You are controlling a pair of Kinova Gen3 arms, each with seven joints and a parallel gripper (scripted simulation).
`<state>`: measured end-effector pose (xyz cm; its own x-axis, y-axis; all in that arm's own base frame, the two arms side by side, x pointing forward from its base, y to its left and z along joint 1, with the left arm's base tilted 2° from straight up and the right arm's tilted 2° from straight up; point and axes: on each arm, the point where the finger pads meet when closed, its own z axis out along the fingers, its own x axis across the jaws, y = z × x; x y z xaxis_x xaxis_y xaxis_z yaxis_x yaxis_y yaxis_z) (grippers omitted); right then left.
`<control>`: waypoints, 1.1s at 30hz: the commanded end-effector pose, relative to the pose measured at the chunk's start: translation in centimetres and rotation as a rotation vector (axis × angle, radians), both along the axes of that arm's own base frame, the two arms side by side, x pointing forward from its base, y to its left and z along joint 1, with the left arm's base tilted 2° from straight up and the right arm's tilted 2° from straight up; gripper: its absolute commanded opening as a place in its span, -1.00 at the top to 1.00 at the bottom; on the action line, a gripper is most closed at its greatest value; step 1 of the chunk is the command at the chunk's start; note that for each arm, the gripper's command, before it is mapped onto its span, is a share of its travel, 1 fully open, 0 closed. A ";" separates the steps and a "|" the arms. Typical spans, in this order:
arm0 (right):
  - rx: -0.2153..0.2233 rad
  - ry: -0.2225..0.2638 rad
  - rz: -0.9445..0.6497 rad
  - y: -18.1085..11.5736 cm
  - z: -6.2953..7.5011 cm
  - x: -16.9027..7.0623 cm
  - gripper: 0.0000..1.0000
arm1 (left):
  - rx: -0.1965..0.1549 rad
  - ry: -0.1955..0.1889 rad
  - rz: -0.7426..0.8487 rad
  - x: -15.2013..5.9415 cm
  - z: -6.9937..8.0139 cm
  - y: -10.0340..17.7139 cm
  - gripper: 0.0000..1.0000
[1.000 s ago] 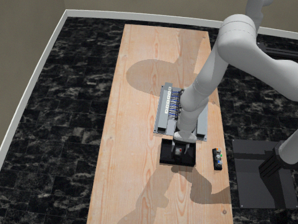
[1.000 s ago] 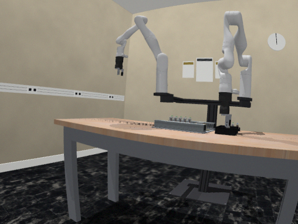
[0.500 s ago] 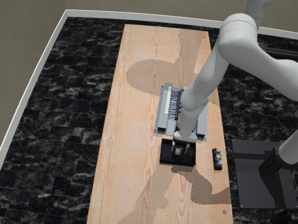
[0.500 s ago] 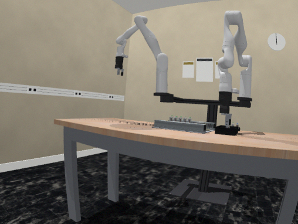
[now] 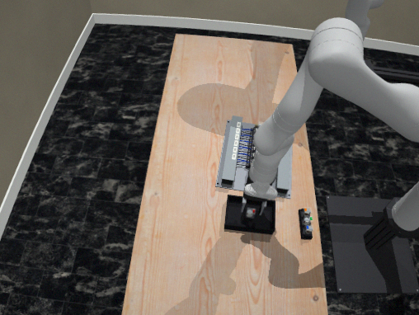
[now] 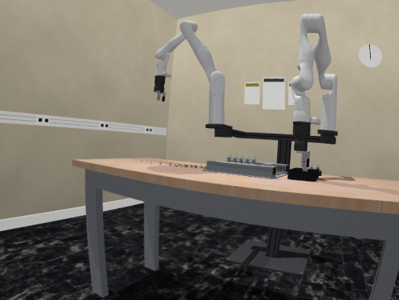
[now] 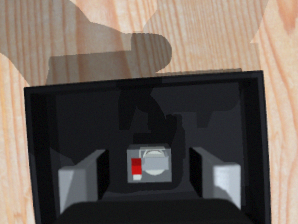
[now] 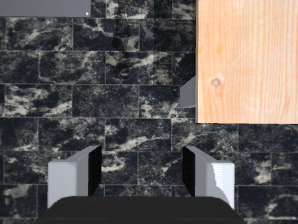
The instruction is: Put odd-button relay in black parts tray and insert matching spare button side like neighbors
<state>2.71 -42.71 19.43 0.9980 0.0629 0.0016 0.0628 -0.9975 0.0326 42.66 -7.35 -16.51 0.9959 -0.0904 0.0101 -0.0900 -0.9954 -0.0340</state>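
Right hand: the right hand (image 6: 161, 98) (image 8: 142, 163) is spread with nothing between its fingers, well apart from the work and beyond the edge of the desk (image 5: 165, 206) (image 6: 157, 181) (image 7: 285, 150) (image 8: 250, 60).
Panel: the relay panel (image 5: 228, 165) (image 6: 239, 168) appears flat. Five relays (image 6: 241, 159) show green tops in the exterior view; socket hidden, seating unconfirmed.
Tray: the black tray (image 5: 235, 223) (image 6: 302, 175) (image 7: 100, 115) lies at six o'clock of the panel. The red-button relay (image 5: 250, 213) (image 7: 162, 165), judged the odd one, is inside.
Left hand: the left hand (image 5: 252, 212) (image 6: 305, 169) (image 7: 149, 165) is spread, fingers either side of that relay and apart from it.
Rack: the spare rack (image 5: 306, 237) (image 6: 320, 172) stands near three o'clock of the tray, with orange (image 5: 307, 210), green (image 5: 311, 218) and blue (image 5: 308, 228) buttons showing.
Step in hand: removal judged complete; hand ready to leave.
Next move: rise straight, travel toward three o'clock, and grip the green-button spare squarely. Button side to be checked against neighbors before insertion toward eleven o'clock.

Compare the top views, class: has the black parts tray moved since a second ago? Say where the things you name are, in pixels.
No; the black parts tray (image 5: 228, 228) (image 6: 302, 176) (image 7: 145, 81) shows no shift either way against the table (image 5: 173, 247) (image 6: 157, 177) (image 7: 15, 150) (image 8: 250, 60).
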 end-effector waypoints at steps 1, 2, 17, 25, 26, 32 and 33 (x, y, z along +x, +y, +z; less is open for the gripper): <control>-0.002 0.000 0.000 0.0 0.1 0.0 -1.00 | 0.000 -0.002 0.000 0.1 0.1 0.0 -1.00; -0.002 0.000 0.000 0.0 0.1 0.0 -1.00 | 0.000 -0.002 0.000 0.1 0.1 0.0 -1.00; -0.002 0.000 0.000 0.0 0.1 0.0 -1.00 | 0.000 -0.002 0.000 0.1 0.7 0.0 -1.00; -0.002 0.000 0.000 0.0 0.1 0.0 -1.00 | 0.000 -0.002 0.000 0.0 3.1 -0.1 -1.00; -0.002 0.000 0.000 0.0 0.1 0.0 -1.00 | 0.000 -0.002 0.000 0.0 3.5 -0.1 -1.00; -0.002 0.000 0.000 0.0 0.1 0.0 -1.00 | 0.000 -0.002 0.000 0.0 5.9 -0.2 -1.00; -0.002 0.000 0.000 0.0 0.1 0.0 -1.00 | 0.000 -0.002 0.000 0.0 6.3 -0.2 -1.00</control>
